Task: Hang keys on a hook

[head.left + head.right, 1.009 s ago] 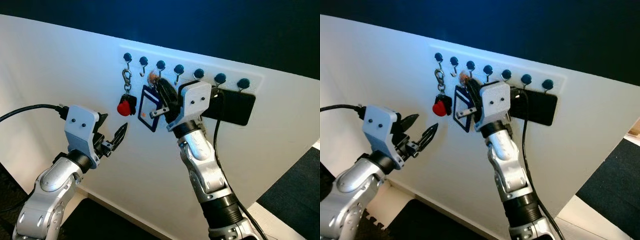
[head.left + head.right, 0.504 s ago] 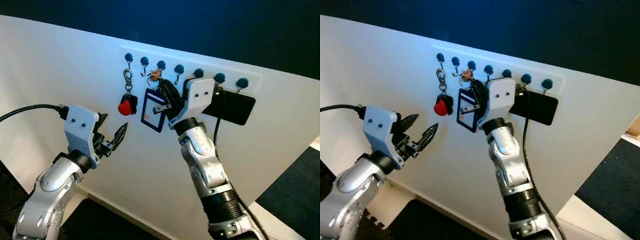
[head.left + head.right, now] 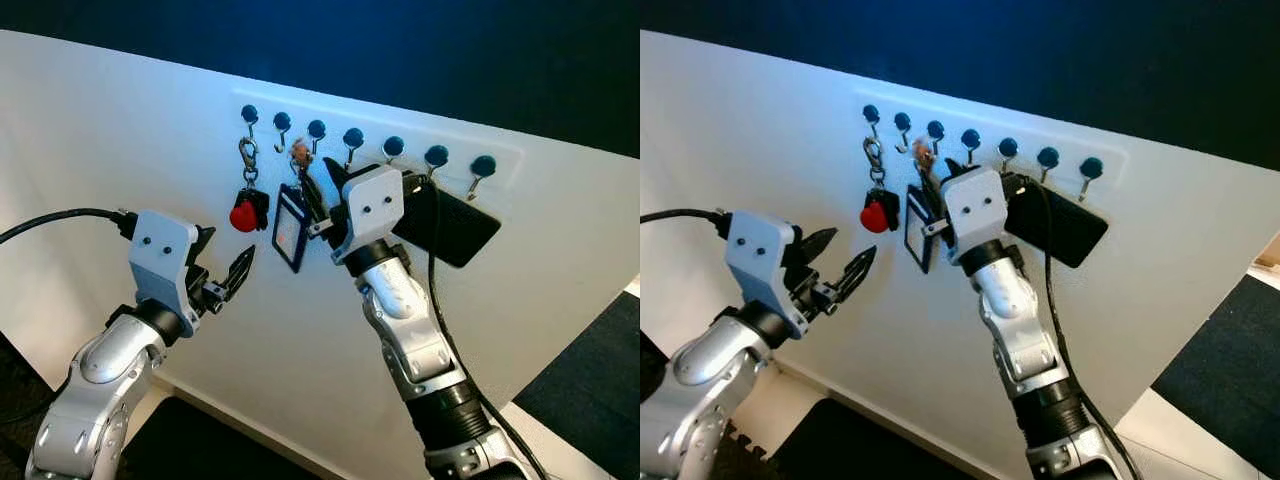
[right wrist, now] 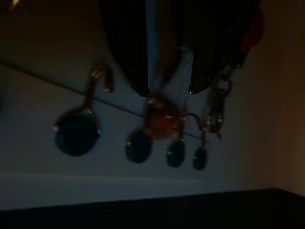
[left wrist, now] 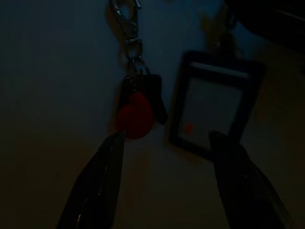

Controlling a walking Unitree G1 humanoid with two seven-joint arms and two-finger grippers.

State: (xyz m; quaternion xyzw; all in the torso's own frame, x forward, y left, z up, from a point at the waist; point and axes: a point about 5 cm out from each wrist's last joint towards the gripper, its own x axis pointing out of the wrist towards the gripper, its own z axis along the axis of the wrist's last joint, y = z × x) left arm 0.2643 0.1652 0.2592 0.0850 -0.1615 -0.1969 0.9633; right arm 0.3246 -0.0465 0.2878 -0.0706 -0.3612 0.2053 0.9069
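The right end effector [image 3: 318, 200] is raised against the white wall panel [image 3: 120, 140], fingers open around the strap of the dark-framed key tag with its small brown ring [image 3: 291, 228]. The tag hangs with its long axis vertical; its ring sits on the third of 7 blue-capped metal hooks [image 3: 316, 131], so the coming move looks like backing the gripper away. The left end effector [image 3: 235, 272], fingers apart, hovers lower and farther off. The right wrist view shows ring against hook stem; the left wrist view shows the red fob on a silver clasp [image 5: 135, 114] beside the tag.

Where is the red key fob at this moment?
In the left eye view, the red key fob hangs by a metal clip from the leftmost hook of the wall rack, left of the badge holder.
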